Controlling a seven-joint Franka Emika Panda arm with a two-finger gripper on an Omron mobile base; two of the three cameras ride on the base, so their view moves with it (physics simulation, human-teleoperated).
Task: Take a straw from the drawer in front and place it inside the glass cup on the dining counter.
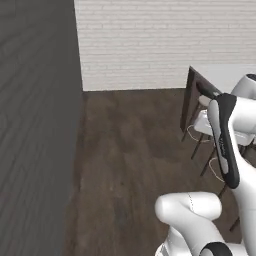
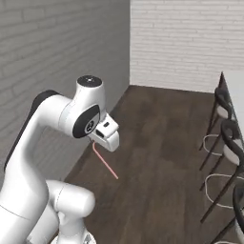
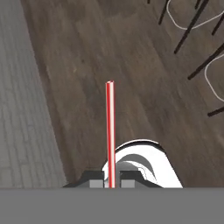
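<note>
dark wood floor [image 1: 130, 150], white brick back wall [image 1: 135, 45], grey wall [image 1: 35, 125] on the left.

left base view: one white-topped dining counter [image 1: 227, 75] on a dark base at the right edge. stools [image 1: 206, 122] with black frames and pale seats stand beside it, partly hidden by the white arm [image 1: 225, 145]; their count cannot be told from here. no container can be made out on the small visible part of the counter top.

right base view: same floor, grey wall on the left, white brick wall [image 2: 186, 43] behind. three black-framed stools [image 2: 224, 112] in a row along the right edge, beside a thin slice of the counter. one arm [image 2: 57, 119] bends over the middle of the floor. one gripper [image 2: 97, 143] hangs under the hand, its fingers hard to see. one red straw [image 2: 106, 163] runs from the gripper slanting down and to the right, free end in the air above the floor, well apart from the counter.

hand view: wood floor, with grey wall on the left side. black stool legs [image 3: 192, 28] and white curved foot rings [image 3: 192, 24] at the upper right. two dark fingertips [image 3: 97, 178] at the bottom stand close together, clamped on the one straw [image 3: 110, 131]. straw is red with a pale stripe along it, pinched at its lower end between the tips, straight out along the gripper's line, far end free over the floor.
</note>
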